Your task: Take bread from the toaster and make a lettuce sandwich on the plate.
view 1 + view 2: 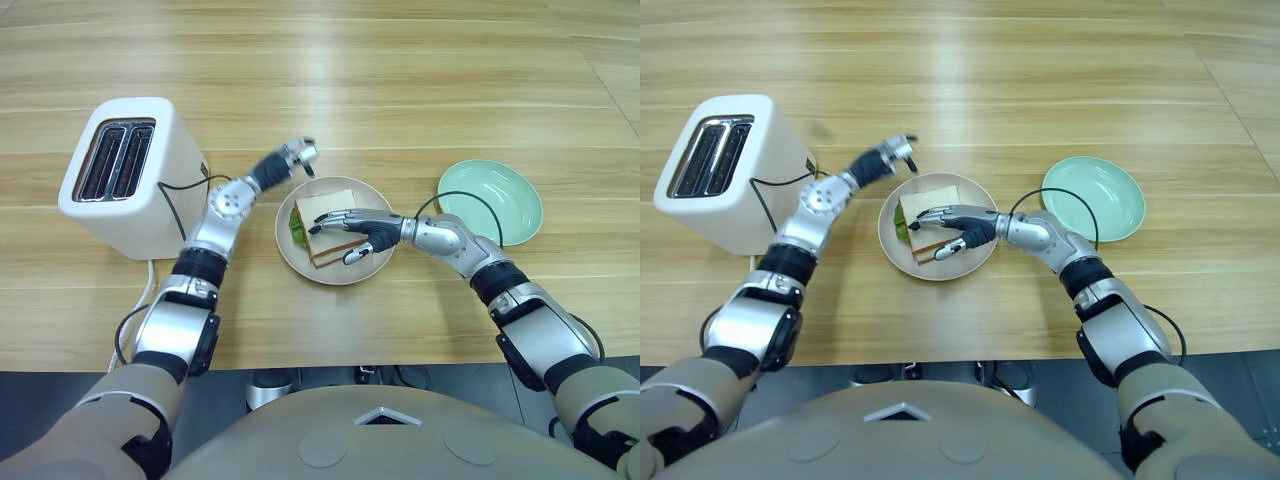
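- The toaster (130,175) blocked the plate's (330,276) nine o'clock side.
- The left hand (297,155) hung at eleven o'clock, just beyond the rim.
- The green bowl (505,190) crowded three o'clock.
- The right hand (365,230) covered the sandwich (325,210).
- Bare table (380,80) lay open at twelve o'clock.

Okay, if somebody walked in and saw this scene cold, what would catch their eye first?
First, the sandwich, lettuce peeking out at its left edge, on the tan plate at centre, with the right robot hand laid over it. Next, the white toaster at the left, both slots looking empty, and the left robot hand just beyond the plate's far-left rim. A mint-green bowl sits to the right.
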You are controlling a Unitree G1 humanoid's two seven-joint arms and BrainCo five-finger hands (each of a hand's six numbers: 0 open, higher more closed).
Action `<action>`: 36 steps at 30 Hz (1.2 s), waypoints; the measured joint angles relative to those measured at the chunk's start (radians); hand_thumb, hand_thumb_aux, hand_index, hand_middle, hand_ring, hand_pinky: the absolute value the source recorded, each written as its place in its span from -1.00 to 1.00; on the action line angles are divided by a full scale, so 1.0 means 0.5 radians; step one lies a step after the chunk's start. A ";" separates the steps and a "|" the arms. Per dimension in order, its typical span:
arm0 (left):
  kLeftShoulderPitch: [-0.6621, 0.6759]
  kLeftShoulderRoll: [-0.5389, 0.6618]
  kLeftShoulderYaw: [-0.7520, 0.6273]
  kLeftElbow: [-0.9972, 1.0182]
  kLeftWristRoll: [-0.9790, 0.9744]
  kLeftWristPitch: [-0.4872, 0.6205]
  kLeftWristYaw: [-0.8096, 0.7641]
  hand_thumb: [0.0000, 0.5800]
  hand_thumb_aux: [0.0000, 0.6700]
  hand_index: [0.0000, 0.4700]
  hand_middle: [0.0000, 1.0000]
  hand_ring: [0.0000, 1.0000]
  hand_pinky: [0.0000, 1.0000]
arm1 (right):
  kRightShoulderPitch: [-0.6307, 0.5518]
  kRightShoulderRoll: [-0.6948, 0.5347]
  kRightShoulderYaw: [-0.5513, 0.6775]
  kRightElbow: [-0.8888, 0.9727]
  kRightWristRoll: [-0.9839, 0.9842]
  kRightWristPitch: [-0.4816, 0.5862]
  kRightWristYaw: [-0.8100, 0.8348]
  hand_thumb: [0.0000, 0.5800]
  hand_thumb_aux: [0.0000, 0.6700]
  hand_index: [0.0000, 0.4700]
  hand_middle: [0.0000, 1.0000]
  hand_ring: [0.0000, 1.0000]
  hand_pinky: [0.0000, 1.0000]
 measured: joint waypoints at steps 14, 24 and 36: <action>0.133 0.227 -0.010 -0.629 0.606 -0.078 0.901 -1.00 -1.00 -1.00 1.00 1.00 1.00 | 0.045 -0.013 -0.009 -0.091 0.000 0.062 -0.049 -1.00 -1.00 -1.00 -1.00 -1.00 -1.00; 0.530 0.166 0.073 -1.283 0.409 -0.060 0.763 1.00 1.00 0.96 1.00 1.00 1.00 | 0.213 0.111 -0.453 -0.412 0.708 0.132 -0.091 1.00 1.00 0.96 1.00 1.00 1.00; 1.181 0.464 0.158 -1.969 -0.052 -0.088 0.116 1.00 1.00 0.96 1.00 1.00 1.00 | 0.614 -0.130 -0.733 -1.181 1.664 0.699 0.608 1.00 1.00 0.96 1.00 1.00 1.00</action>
